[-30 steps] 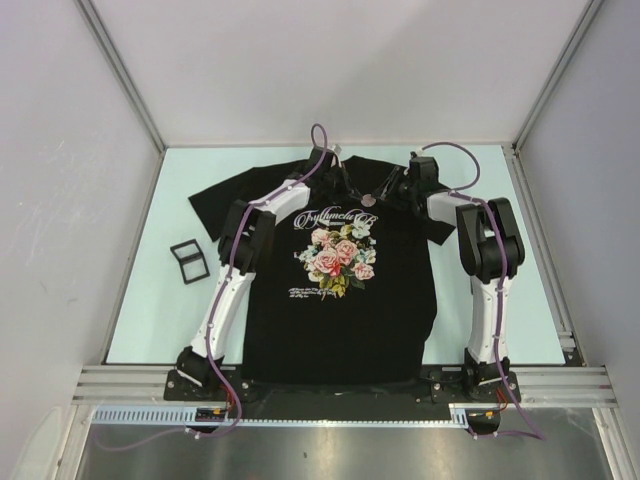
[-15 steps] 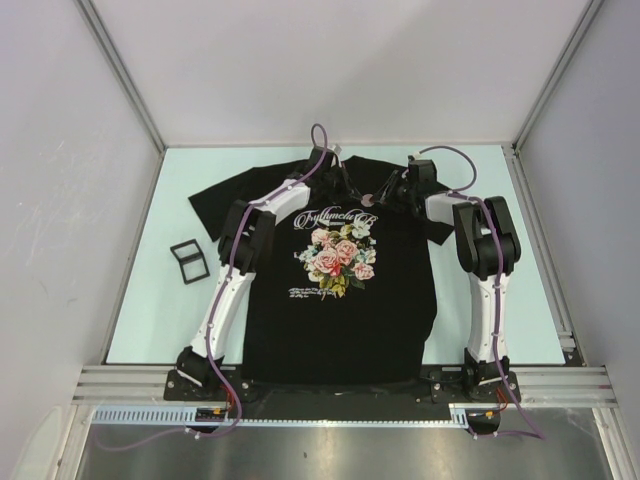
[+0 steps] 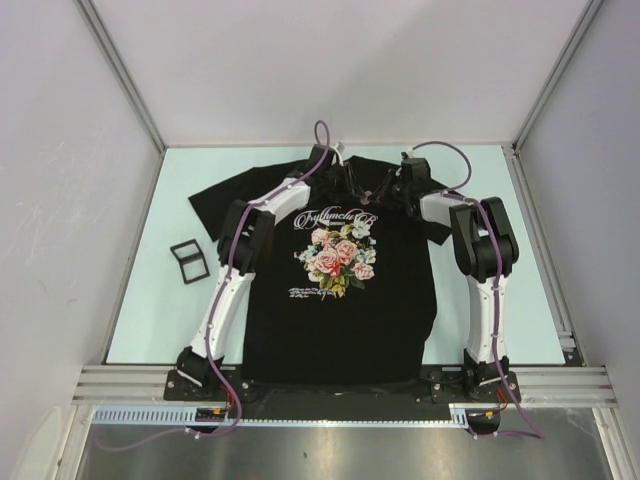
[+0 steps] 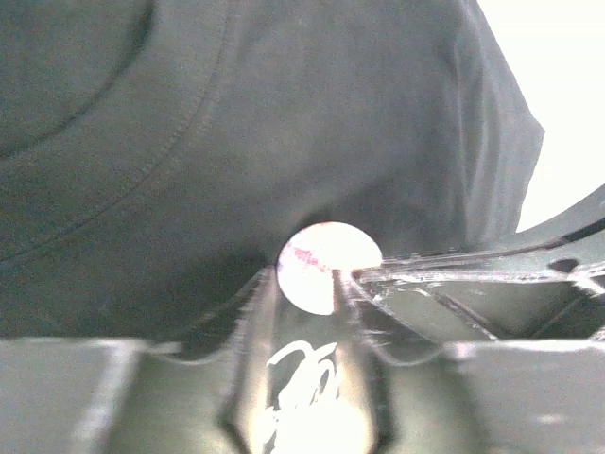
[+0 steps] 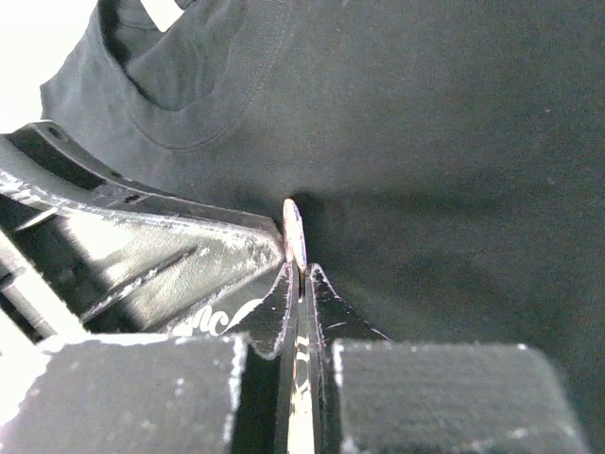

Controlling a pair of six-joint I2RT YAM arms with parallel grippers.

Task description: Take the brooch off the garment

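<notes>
Brooch [image 4: 329, 265] is held just above the shirt [image 3: 340, 310] below the collar: a small stiff disc over soft, stretchy cloth. Right claw [image 5: 301, 274] is clamped edge-on across its rim, the sensible hold. Left claw [image 4: 307, 317] is spread just beside it, seemingly letting go of the brooch.

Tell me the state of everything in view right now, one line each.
shirt: spread flat, print up.
brooch: held just above the shirt below the collar, pinched at its edge.
right gripper: shut on the brooch.
left gripper: slightly open, tips by the brooch.
black frame: lying loose, left of the shirt.
</notes>
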